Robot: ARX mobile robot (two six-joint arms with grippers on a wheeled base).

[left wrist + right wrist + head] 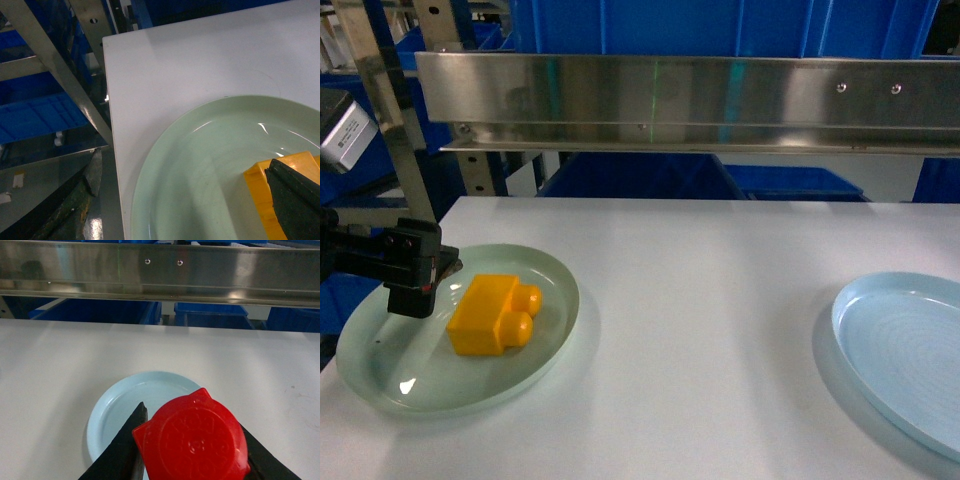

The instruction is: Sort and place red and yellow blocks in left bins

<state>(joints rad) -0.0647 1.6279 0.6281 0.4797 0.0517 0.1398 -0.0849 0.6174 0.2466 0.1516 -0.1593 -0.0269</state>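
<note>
In the head view the yellow block [493,316] lies on its side in a shallow green plate [390,385] near the tabletop's [720,330] back left corner, its two studs pointing toward the right edge. The left hand [418,290] hangs over the plate's left part, just beside the block and apart from it; whether it is open or closed cannot be told here. A pale-blue plate [905,350] sits at the right edge, and blue bins [720,25] stand on the shelf behind a steel rail [690,100]. In the left wrist view one dark finger [295,197] crosses the yellow block [260,195] inside the green plate [200,165], near the tabletop's [200,60] left edge. In the right wrist view the right hand [192,450] is clamped on the red block [192,440], held above the pale-blue plate [120,410].
</note>
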